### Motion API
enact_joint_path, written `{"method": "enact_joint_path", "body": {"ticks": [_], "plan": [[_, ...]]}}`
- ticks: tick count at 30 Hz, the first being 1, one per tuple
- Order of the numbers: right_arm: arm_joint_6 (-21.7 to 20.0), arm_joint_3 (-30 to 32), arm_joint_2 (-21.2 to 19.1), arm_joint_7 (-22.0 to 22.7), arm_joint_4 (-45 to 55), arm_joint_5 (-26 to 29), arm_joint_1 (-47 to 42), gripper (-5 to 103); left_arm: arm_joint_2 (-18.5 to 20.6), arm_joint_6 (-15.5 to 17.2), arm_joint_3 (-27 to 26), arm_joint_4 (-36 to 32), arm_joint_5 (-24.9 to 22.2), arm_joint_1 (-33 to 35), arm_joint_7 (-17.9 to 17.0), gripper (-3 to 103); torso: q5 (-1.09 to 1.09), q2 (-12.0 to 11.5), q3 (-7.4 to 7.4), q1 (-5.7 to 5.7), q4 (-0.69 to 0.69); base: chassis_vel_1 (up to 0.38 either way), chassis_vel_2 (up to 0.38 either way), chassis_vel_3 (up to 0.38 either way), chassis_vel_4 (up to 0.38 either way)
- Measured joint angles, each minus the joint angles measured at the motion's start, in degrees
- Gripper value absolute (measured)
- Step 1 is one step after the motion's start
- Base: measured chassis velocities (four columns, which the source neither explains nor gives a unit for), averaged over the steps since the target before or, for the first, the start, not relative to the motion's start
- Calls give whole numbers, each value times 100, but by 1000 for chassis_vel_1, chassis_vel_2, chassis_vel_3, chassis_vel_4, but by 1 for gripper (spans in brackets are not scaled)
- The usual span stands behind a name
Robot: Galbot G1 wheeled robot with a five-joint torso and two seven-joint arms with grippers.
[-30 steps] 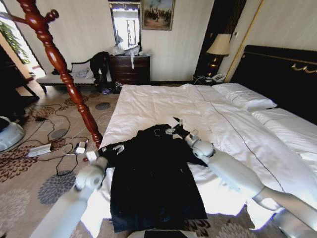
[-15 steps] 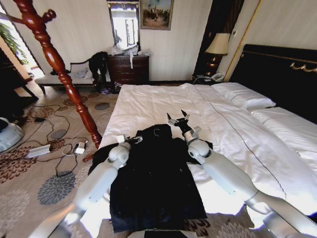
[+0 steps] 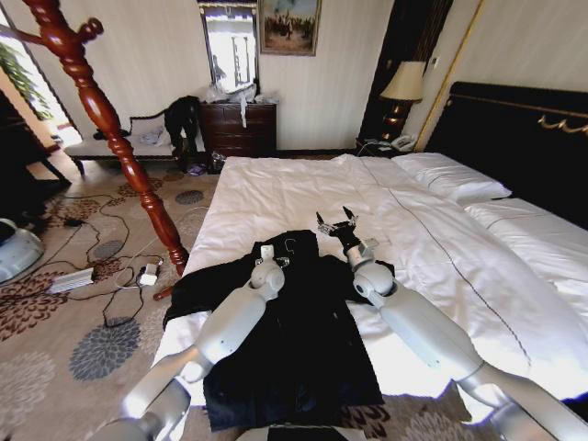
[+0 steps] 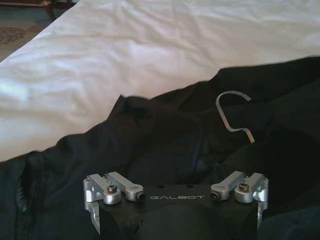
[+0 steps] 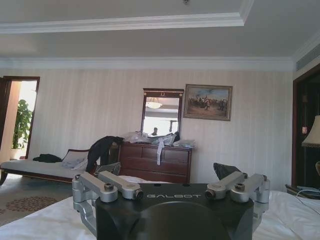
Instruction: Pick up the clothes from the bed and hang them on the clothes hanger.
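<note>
The clothes (image 3: pixel 285 340), a large black garment, lie spread flat on the white bed (image 3: pixel 276 193) near its foot. A thin metal hook of the clothes hanger (image 4: pixel 234 112) pokes out at the collar (image 3: pixel 290 244); the rest of the hanger is hidden in the fabric. My left gripper (image 3: pixel 272 256) hovers low over the collar area, its jaws spread wide, just short of the hook. My right gripper (image 3: pixel 336 221) is raised beside the collar's right side, open and holding nothing, pointing away across the room.
A reddish wooden coat stand (image 3: pixel 110 119) leans at the left, with cables (image 3: pixel 101 266) on the carpet around its foot. A dark dresser (image 3: pixel 241 129) stands at the far wall. Pillows (image 3: pixel 455 179) and the black headboard (image 3: pixel 524 138) lie to the right.
My left arm has swung in from the garment's left sleeve to its collar. The right gripper has stayed raised and shifted slightly right.
</note>
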Motion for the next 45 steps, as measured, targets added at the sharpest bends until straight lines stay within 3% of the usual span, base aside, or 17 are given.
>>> {"method": "enact_joint_path", "body": {"ticks": [1, 4, 6, 7, 10, 14, 15, 22, 25, 26, 27, 28, 31, 32, 35, 40, 45], "plan": [[2, 14, 0, -4, 30, -9, -27, 100, -27, 2, -12, 60, 3, 0, -46, 93, 0, 0, 0, 0, 0, 0, 0, 0, 0], [8, 25, -12, -10, 122, -26, -92, 100, -55, -19, -50, 162, 8, 16, -79, 77, 0, 0, 0, 0, 0, 0, 0, 0, 0], [9, 26, -15, -12, 138, -31, -101, 100, -54, -27, -57, 164, 7, 28, -79, 77, 0, 0, 0, 0, 0, 0, 0, 0, 0], [13, 25, -20, -13, 164, -45, -114, 100, -38, -48, -73, 147, 0, 56, -78, 67, -1, 0, -1, 0, 0, 0, 0, 0, 0], [24, 11, -20, -15, 180, -58, -118, 100, -5, -78, -105, 90, -18, 100, -73, 61, -1, 0, 0, 0, -1, 0, 0, 0, 0], [78, -101, 25, -19, 199, -20, -115, 100, 172, -238, -229, -100, -35, 205, 26, 40, -2, 0, 0, 0, -1, 0, 0, 0, 0], [78, -101, 25, -19, 199, -20, -115, 100, 172, -238, -229, -100, -35, 205, 26, 40, -2, 0, 0, 0, -1, 0, 0, 0, 0], [-42, -420, 238, 37, 288, 792, -67, 100, 685, -292, -357, -561, -307, 311, 83, 13, -2, 0, 0, 0, 0, 0, 0, 0, 0], [-434, -551, 315, 187, 394, 1272, -57, 100, 882, -299, -440, -701, -362, 380, 121, 13, -3, 0, 0, 0, 1, 0, 0, 0, 0], [-740, -606, 340, 323, 476, 1526, -54, 100, 959, -313, -482, -752, -375, 412, 144, 3, -2, 0, 0, 0, 1, 0, 0, 0, 0], [-1113, -668, 387, 556, 578, 1850, -30, 100, 1051, -329, -522, -820, -385, 449, 186, 1, -3, 1, 0, 0, -1, 0, 0, 0, 0], [-1113, -668, 387, 556, 578, 1850, -30, 100, 1051, -329, -522, -820, -385, 449, 186, 1, -3, 1, 0, 0, -1, 0, 0, 0, 0], [-1986, -797, 625, 1237, 765, 2950, 161, 100, 1340, -343, -591, -1087, -434, 591, 308, 0, -4, 1, 0, 0, 0, 0, 0, 0, 0], [-1986, -797, 625, 1237, 765, 2950, 161, 100, 1340, -343, -591, -1087, -434, 591, 308, 0, -4, 1, 0, 0, 0, 0, 0, 0, 0], [-2694, -856, 931, 1951, 794, 3994, 360, 100, 1529, -365, -641, -1293, -473, 714, 422, 0, -3, 1, 0, 0, 0, 0, 0, 0, 0], [-3228, -1025, 1434, 2452, 442, 4383, 578, 100, 1664, -478, -741, -1437, -472, 796, 623, 0, -3, 1, 0, 0, 0, 0, 0, 0, 0], [-3306, -1127, 2029, 2906, 6, 4917, 786, 100, 1772, -549, -866, -1617, -596, 813, 808, 0, -1, 1, 0, 0, 0, 0, 0, 0, 0]]}}
